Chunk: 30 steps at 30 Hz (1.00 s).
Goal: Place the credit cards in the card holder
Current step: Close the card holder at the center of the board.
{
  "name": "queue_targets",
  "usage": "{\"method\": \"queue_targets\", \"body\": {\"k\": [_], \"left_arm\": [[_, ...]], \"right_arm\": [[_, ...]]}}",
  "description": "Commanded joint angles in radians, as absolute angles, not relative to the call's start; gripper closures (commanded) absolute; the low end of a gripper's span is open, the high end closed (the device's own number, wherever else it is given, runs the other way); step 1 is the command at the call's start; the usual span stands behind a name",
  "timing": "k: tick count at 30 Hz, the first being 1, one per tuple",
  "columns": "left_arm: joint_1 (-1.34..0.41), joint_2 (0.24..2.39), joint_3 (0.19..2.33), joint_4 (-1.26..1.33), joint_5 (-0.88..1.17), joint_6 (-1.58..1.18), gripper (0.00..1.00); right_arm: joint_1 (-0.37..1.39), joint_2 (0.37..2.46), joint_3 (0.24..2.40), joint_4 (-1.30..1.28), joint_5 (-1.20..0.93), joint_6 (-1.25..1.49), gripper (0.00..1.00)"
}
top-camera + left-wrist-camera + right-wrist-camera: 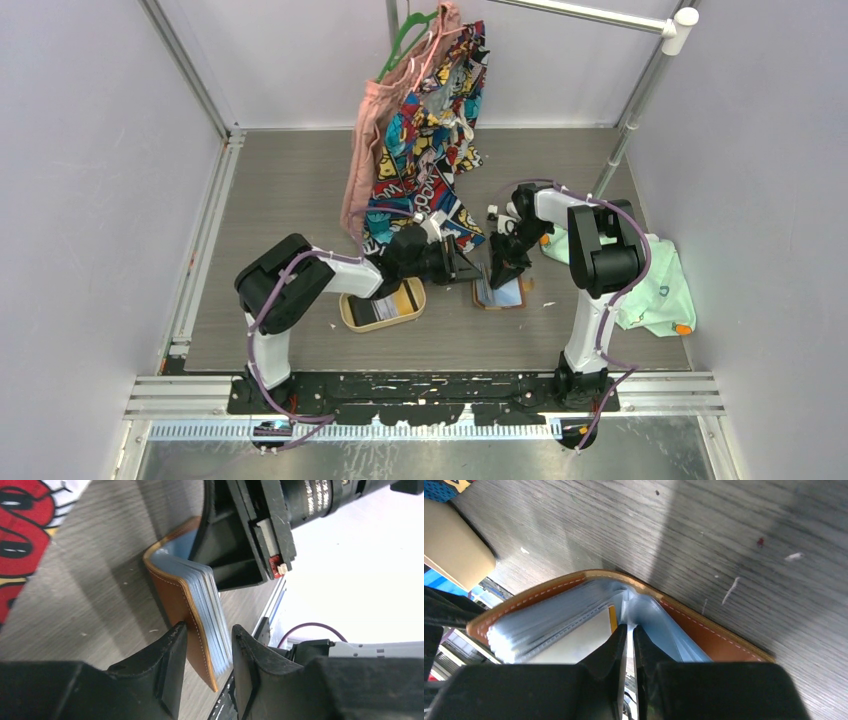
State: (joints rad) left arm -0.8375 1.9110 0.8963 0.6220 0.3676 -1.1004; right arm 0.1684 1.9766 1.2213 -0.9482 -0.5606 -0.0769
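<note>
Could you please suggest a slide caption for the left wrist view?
Left gripper straddling the raised flap of the tan card holder, its clear sleeves fanned, on the grey table.

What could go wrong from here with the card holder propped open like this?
The left gripper straddles one flap of the card holder; closing unevenly could crease the clear sleeves or tip it shut. The right gripper, nearly closed deep at the fold, might snag a sleeve and drag it along.

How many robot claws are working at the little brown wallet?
2. The left gripper straddles the card holder's raised flap; the right gripper pinches a sleeve at its fold. No third claw shows anywhere.
</note>
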Motion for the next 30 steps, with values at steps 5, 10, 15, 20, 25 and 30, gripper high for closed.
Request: {"method": "queue_targets", "body": {"k": [5,10,15,20,25,30], "left_arm": [[-0.878,1.931,0.958,0.712,0.396,-1.117,0.61],[-0.893,1.923,0.998,0.638,0.385,-1.083,0.58],[-0.901,1.927,1.029,0.592,0.382,-1.062,0.54],[-0.906,1.958,1.061,0.583,0.388,-1.059,0.52],[-0.914,1.996,1.108,0.558,0.389,-1.043,0.52],[-0.917,2.046,1.158,0.54,0.393,-1.039,0.55]], "right_arm": [[0.169,1.925,1.252,-0.914,-0.56,-0.097,0.84],[0.164,1.878,1.253,-0.912,-0.495,-0.11,0.84],[0.164,1.817,1.244,-0.896,-0.394,-0.128,0.84],[0.164,1.768,1.237,-0.883,-0.316,-0.148,0.83],[0.151,1.697,1.233,-0.879,-0.258,-0.172,0.81],[0.061,1.603,1.226,-0.883,-0.288,-0.196,0.8]]}}
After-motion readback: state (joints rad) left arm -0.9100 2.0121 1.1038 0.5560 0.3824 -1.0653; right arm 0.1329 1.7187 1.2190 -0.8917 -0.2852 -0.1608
